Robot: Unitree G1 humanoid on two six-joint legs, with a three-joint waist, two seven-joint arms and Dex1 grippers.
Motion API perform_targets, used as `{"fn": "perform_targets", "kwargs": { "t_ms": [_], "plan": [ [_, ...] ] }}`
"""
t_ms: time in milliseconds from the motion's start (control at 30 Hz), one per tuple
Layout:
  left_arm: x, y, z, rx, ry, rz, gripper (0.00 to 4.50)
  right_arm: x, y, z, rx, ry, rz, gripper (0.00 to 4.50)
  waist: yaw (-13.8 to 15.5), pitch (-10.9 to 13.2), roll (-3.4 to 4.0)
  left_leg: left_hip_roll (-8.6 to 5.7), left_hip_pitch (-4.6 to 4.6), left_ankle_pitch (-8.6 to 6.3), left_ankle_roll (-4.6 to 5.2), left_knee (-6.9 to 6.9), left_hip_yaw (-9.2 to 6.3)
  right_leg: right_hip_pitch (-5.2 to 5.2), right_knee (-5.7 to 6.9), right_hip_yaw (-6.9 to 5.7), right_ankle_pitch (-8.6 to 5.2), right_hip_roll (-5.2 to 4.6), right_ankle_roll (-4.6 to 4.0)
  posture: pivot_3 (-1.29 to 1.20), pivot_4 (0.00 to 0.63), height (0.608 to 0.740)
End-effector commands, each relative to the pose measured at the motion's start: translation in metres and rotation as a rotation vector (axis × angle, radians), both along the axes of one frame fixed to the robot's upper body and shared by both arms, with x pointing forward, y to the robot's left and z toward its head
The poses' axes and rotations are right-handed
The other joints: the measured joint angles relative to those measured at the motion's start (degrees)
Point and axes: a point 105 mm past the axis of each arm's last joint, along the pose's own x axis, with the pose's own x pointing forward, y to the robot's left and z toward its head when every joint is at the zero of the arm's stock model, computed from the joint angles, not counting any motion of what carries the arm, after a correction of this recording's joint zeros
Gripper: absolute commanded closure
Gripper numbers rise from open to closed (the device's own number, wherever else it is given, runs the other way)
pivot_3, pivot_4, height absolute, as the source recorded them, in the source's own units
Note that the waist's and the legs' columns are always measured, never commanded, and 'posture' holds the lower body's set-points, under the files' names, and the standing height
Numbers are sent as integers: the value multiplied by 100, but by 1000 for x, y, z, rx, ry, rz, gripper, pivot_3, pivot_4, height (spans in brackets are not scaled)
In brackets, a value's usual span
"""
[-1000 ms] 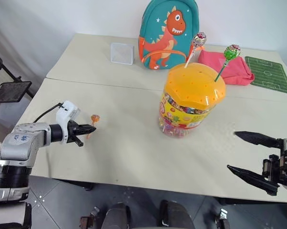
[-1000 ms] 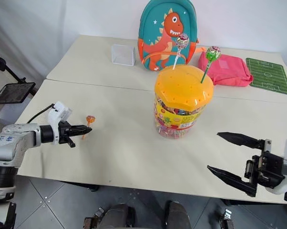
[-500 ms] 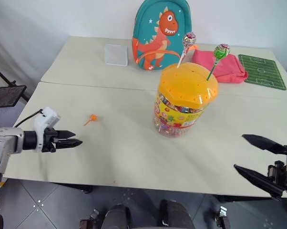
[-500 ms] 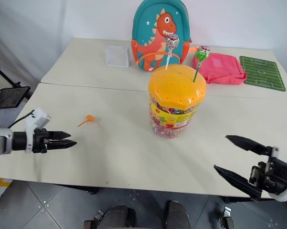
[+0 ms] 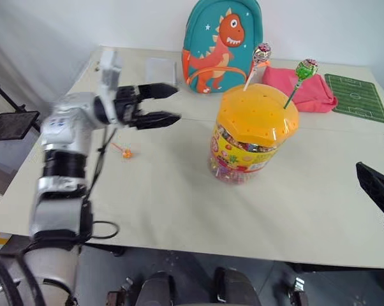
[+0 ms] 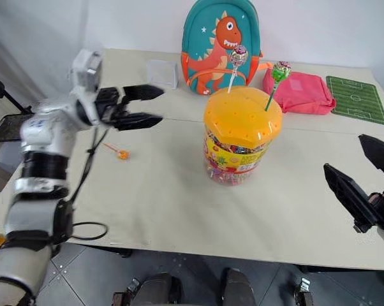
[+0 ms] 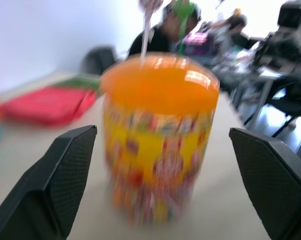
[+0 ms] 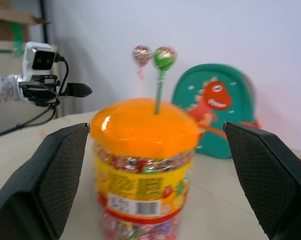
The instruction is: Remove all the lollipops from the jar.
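The jar [image 5: 251, 137], a clear tub with an orange domed lid, stands upright mid-table. Two lollipops stick up from the lid: a pink-swirl one on a white stick [image 5: 263, 53] and a green-headed one [image 5: 307, 67]. A third lollipop with an orange stick [image 5: 125, 152] lies flat on the table, left of the jar. My left gripper [image 5: 173, 103] is open and empty, raised above the table and pointing at the jar from its left. My right gripper [image 6: 363, 172] is open and empty, raised at the right, well apart from the jar. Both wrist views face the jar [image 8: 143, 165].
Behind the jar stands a teal dinosaur backpack [image 5: 222, 41], with a pink pouch [image 5: 310, 92] and a green football-pitch mat [image 5: 358, 97] to its right. A small clear box [image 5: 161, 69] sits at the back left. A tablet on a stand [image 5: 10, 122] is off the table's left edge.
My left gripper let go of the orange-stick lollipop, which now lies on the table. It opened wide as it rose and swung right toward the jar. My right gripper drifted up and right.
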Motion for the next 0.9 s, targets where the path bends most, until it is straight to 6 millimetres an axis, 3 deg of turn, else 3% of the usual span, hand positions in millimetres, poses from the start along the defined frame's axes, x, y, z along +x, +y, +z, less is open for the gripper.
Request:
{"fn": "perform_targets", "kwargs": {
  "t_ms": [33, 100, 333, 433, 867, 900],
  "plan": [
    [9, -57, 25, -48, -77, -19, 30, -11, 11, 13, 19, -57, -15, 0, 42, 2, -4, 0, -8, 0, 1, 5, -2, 0, -8, -2, 0, 0, 0, 0, 150, 740],
    [7, -73, 27, -49, -109, -56, 30, -13, 13, 11, 19, -50, -25, 0, 55, 2, -3, -2, -34, 0, 7, 18, -9, -6, -22, -7, 3, 0, 6, 0, 150, 740],
    [10, -90, 30, -35, -66, -75, 30, -16, 16, 9, 29, -64, -44, 0, -87, 3, -2, -2, -37, -1, 13, 8, -7, -16, -28, -10, 4, 0, 8, 0, 150, 740],
    [10, -89, 31, -17, -48, -86, 561, -17, 16, 9, 34, -67, -46, 0, -81, 3, -2, -2, -47, -2, 14, 19, -11, -16, -31, -10, 4, 0, 8, 0, 150, 740],
    [6, -107, 30, 31, -28, -129, 4451, -23, 17, 7, 35, -72, -54, 0, -66, 3, -2, -3, -52, -2, 15, 18, -22, -15, -33, -16, 4, 1, 8, 0, 150, 740],
    [5, -107, 31, 21, -21, -136, 4484, -23, 18, 8, 35, -73, -54, 0, -66, 3, -2, -3, -52, -2, 15, 18, -22, -15, -33, -16, 4, 1, 8, 0, 150, 740]
  ]
}}
